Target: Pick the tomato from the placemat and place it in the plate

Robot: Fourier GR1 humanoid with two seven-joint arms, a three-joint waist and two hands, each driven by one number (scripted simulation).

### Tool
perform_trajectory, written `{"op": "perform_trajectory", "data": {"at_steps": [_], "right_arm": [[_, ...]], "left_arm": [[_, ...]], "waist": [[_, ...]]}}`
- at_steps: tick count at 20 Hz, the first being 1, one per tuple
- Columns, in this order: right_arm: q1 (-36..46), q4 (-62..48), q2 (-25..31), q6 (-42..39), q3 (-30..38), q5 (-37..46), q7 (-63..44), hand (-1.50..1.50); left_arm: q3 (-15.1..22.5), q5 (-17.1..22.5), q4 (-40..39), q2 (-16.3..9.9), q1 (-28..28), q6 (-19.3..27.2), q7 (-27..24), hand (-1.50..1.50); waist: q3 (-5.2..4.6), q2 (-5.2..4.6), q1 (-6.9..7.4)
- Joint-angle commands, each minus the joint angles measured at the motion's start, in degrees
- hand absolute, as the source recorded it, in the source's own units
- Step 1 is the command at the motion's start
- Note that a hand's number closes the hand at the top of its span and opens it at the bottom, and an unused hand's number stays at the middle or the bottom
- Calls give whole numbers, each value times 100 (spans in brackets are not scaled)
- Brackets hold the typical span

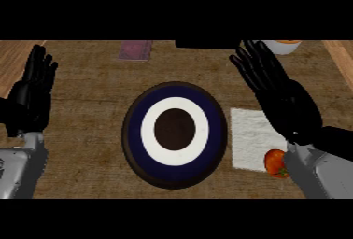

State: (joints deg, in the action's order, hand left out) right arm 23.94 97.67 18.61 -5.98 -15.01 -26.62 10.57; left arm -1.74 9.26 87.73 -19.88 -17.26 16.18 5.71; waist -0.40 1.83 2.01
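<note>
One tomato (274,162) we see on the white placemat's (251,133) near corner, partly behind our right forearm. Just left lies the plate (174,172), mid-desk (89,116). Our right hand (279,91) and left hand (31,91) hold nothing, fingers straight.

right hand (279,93) above placemat (250,135), forearm partly covering tomato (275,161), plate (174,134) adjacent left
</note>
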Motion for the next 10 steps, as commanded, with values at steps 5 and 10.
{"op": "perform_trajectory", "data": {"at_steps": [5, 10], "right_arm": [[-255, 724, -214, 1826, 444, 2220, 1584, 150], [-1234, -266, 70, 3770, 1263, 3618, 877, 150]], "left_arm": [[137, -25, 271, -500, 194, -710, -117, 0], [212, 12, 263, -452, 343, -745, -11, 0]], "waist": [[43, -85, -414], [22, -130, -851]]}}
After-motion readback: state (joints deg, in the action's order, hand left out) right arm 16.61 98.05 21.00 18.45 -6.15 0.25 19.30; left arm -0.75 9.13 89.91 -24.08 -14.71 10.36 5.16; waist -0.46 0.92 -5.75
